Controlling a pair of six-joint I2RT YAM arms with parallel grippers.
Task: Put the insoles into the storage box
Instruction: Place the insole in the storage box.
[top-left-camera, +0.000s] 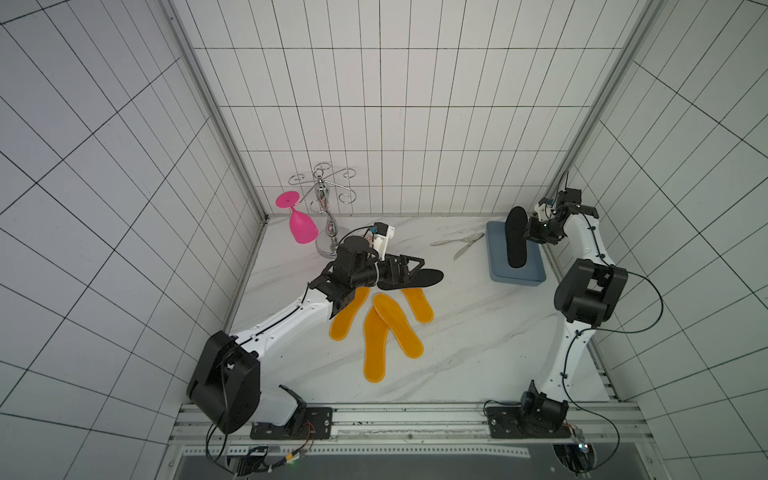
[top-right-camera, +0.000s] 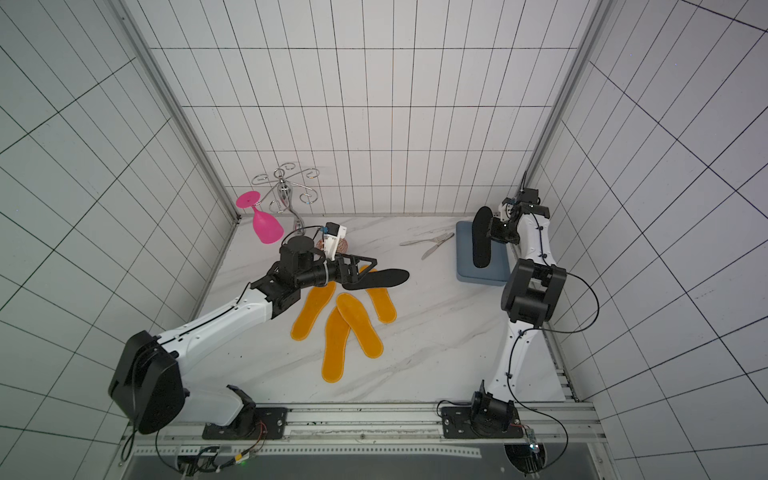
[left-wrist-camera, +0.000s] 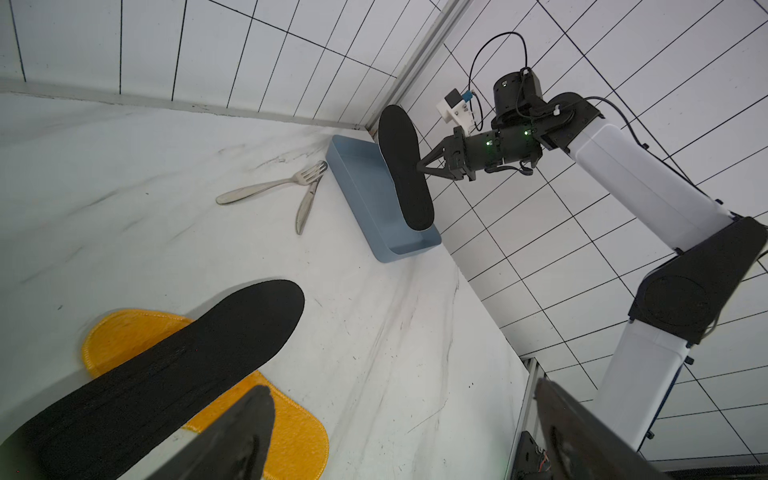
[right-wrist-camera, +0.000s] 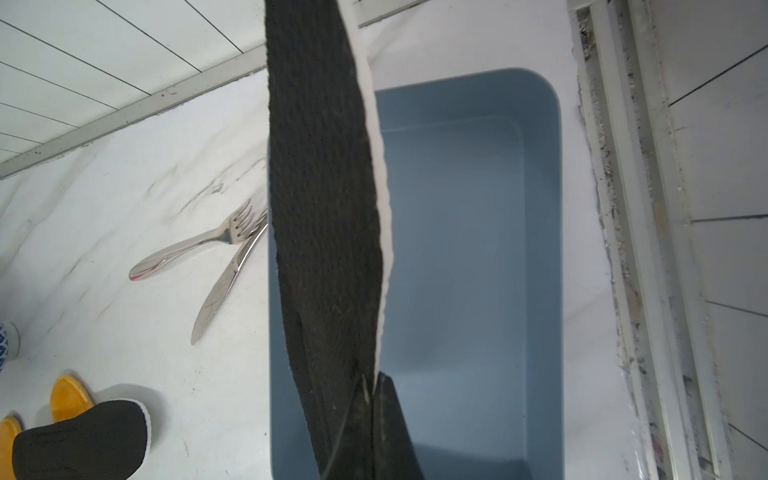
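My right jaws are clenched on the long edge of one black insole (top-left-camera: 516, 237). They hold it up on edge, its length running along the storage box (top-left-camera: 500, 266) beneath it, at the right of the frame in both top views. I cannot tell whether its lower tip touches the box floor. My left jaws stand wide apart and grasp nothing. They sit well above the second black insole (top-left-camera: 417, 277) at mid-frame, which lies across one of the four orange insoles (top-left-camera: 375, 349) fanned on the bench (top-left-camera: 478, 353).

To do this well, I judge I should roll my wrist until the pad lies flat and keep it lined up with the long walls, since the fit looks tight lengthwise. Then I lower it and only then let go. Dropped on edge, it may lean on a wall and crowd the next ones.

The held pad is thin and bendy, rough black cloth over a white underside. The orange ones look fuzzy, with stitched rims. The box is smooth blue-grey plastic, round-cornered and empty. A shiny fork (top-left-camera: 457, 240) and knife (top-left-camera: 464, 250) lie just left of it.
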